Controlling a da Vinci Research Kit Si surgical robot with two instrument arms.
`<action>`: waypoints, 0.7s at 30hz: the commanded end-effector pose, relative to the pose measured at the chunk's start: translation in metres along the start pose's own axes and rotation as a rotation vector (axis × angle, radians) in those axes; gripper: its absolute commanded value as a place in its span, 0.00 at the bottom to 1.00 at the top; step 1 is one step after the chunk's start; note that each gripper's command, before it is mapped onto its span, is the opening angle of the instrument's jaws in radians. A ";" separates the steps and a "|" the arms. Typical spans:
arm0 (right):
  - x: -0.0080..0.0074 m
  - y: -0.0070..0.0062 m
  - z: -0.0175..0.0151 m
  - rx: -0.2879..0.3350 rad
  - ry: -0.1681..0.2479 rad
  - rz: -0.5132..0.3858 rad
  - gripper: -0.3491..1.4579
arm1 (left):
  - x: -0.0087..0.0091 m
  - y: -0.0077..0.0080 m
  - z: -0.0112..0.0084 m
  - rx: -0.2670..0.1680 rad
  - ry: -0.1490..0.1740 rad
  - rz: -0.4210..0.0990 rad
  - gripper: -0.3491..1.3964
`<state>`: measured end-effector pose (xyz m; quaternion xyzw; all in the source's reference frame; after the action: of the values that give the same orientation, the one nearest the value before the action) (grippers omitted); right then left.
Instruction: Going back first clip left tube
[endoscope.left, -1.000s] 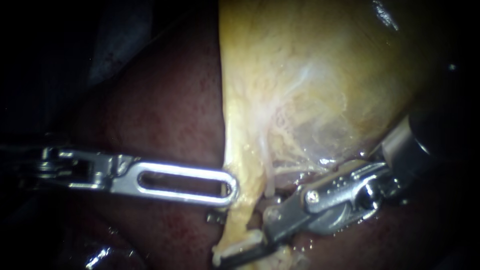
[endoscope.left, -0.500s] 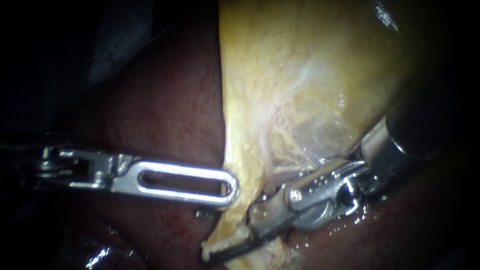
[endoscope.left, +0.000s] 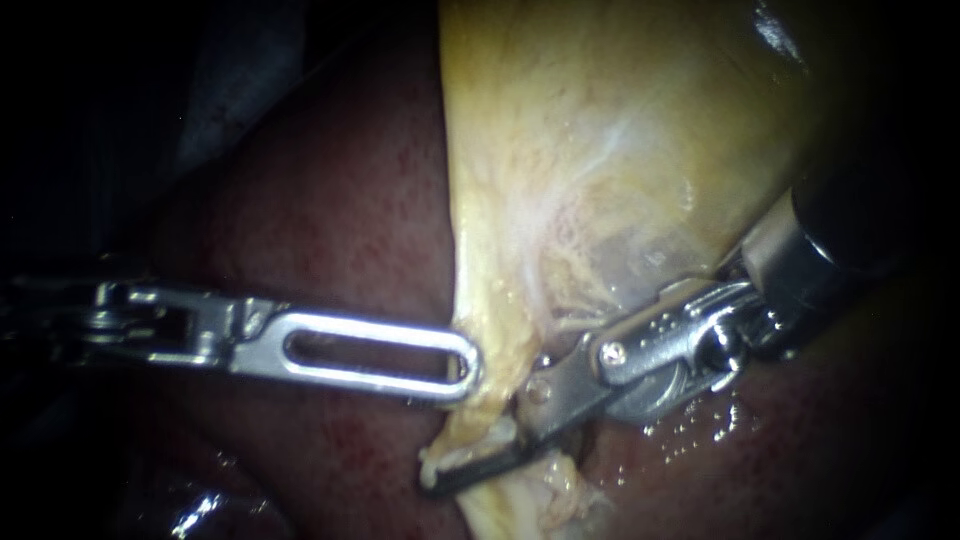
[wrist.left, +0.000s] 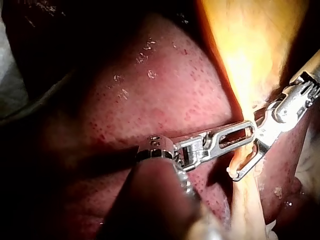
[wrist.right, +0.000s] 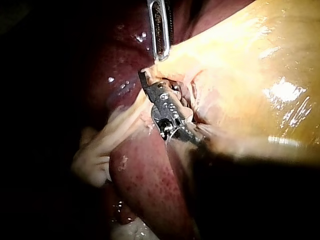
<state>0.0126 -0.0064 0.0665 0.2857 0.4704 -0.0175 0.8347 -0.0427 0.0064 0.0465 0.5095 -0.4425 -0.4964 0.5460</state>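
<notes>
The pale yellow tube (endoscope.left: 480, 422) ran down from the glossy yellow gallbladder (endoscope.left: 620, 130) and passed between the two sets of jaws, its frayed lower end draped over the right ones. My right instrument (endoscope.left: 445, 472), a silver hinged tip on a dark shaft, showed only one dark jaw, beneath the tube. Its mate was buried in tissue, so I could not tell whether they gripped or stood apart. My left instrument (endoscope.left: 470, 365) had long slotted steel jaws that lay together, pinching the tube's edge at their tip. Just under that tip a speck of metal (endoscope.left: 422, 400) peeked out, too small to call a clip. In the right wrist view, pale strands (wrist.right: 115, 140) beyond the right jaws bunched together and could not be counted. Two instruments, one clear tube, one gallbladder and the dark red liver (endoscope.left: 330, 230) showed. Compared with half a second earlier, the right jaws sat higher, with the tube's end lifted along with them. The left ones had barely shifted.
</notes>
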 end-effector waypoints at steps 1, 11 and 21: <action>0.0000 -0.0001 0.0001 0.000 0.000 0.000 0.43 | -0.0003 0.0003 -0.0001 -0.003 -0.011 -0.005 0.00; 0.0000 -0.0001 -0.0007 0.003 0.002 0.001 0.43 | -0.0020 0.0007 -0.0005 -0.010 -0.030 -0.012 0.00; 0.0005 0.0001 -0.0015 -0.005 0.005 0.007 0.43 | -0.0029 0.0010 -0.0016 -0.015 -0.044 -0.006 0.00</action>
<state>0.0117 -0.0053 0.0655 0.2855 0.4717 -0.0126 0.8342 -0.0414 0.0096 0.0474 0.4952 -0.4491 -0.5125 0.5389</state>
